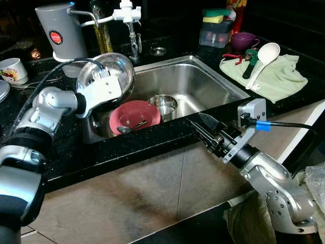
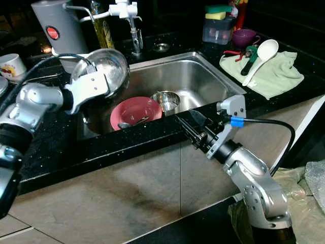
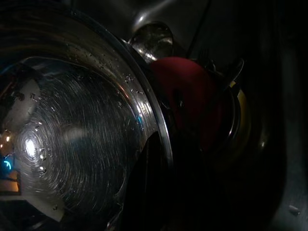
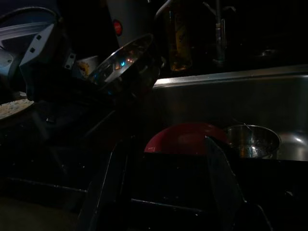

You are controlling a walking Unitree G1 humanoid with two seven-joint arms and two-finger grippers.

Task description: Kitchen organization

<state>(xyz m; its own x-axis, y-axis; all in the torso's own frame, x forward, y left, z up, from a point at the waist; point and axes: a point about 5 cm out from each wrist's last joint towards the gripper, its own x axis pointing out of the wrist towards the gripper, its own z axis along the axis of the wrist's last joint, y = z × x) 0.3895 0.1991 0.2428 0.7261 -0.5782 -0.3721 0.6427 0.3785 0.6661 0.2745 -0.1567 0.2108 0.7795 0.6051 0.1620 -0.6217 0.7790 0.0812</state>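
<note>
Two grippers at the sink (image 1: 213, 81): my left gripper (image 1: 114, 84) grasps a tilted steel bowl (image 1: 114, 71) over the plate (image 1: 134, 114); my right gripper (image 1: 200, 129) hangs spread at the counter edge.

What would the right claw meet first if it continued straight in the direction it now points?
Probably the pink plate in the sink. The right claw, fingers apart, hovers at the black counter's front edge, aimed over it toward the plate. Depth is unclear; held lower, it would touch that edge first.

Pink plate (image 1: 134, 114), steel bowl (image 1: 112, 71) (shiny), pale-green cloth (image 1: 274, 76).
</note>
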